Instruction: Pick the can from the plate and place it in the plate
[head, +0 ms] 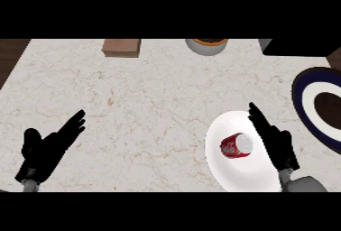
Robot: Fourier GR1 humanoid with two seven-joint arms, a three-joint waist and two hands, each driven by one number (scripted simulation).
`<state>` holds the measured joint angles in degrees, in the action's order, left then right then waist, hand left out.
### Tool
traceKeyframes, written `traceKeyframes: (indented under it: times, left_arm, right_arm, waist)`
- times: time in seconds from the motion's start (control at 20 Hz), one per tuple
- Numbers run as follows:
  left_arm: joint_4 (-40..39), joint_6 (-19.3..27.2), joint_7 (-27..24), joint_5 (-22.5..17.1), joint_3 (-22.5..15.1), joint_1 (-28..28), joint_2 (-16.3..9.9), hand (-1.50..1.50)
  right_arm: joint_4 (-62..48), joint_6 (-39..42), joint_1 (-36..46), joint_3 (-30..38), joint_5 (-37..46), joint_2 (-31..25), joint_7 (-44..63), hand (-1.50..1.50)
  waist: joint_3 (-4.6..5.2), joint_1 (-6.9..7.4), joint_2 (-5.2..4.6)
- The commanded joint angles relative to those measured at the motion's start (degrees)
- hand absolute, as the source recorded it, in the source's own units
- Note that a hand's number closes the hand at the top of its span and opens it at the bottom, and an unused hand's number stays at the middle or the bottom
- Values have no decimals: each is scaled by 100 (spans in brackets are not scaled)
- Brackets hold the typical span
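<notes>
Can (236, 145) lying on its side on white plate (236, 178), near plate's middle. Right hand (276, 142) hovering just right of can, fingers straight, not gripping. Dark-rimmed plate (303, 106) sitting further right at counter (146, 99) edge. Left hand (50, 146) resting well left of can, fingers extended, bare marble lying between.

Along the far edge of your pale marbled worktop (146, 90) you have a brown wooden block (121, 47), partly cut off by the top of the view, sitting left of centre. To its right, well apart from it, stands a round grey-white bowl (207, 45) with a dark, orange-rimmed inside, also cropped at the top. At the far right corner you can see a dark, flat-looking shape (300, 47), too cropped to identify, and dark wood shows beyond the worktop's left edge (10, 56).
</notes>
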<state>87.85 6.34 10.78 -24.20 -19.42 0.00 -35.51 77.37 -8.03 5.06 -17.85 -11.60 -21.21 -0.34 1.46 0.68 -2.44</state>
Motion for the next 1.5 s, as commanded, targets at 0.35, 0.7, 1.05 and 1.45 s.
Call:
traceKeyframes:
  times: [0.35,0.7,1.05,1.45]
  left_arm:
    - [149,580,-559,520,424,-877,103,0]
    - [-429,1170,-645,1013,197,-1461,853,0]
    - [-658,1159,-776,1137,348,-1427,839,0]
    - [-647,1178,-815,1145,352,-1199,882,0]
  right_arm:
    - [-546,-2000,822,106,2003,-872,823,150]
    - [-818,-5222,1283,-406,3113,1942,2207,-150]
    - [-793,-4996,1410,-589,5674,1465,4106,-150]
    - [295,-2232,1299,-621,6529,1434,6379,-150]
  waist:
    - [82,100,188]
    - [-126,-110,228]
    - [-106,-248,315]
    - [-92,-325,384]
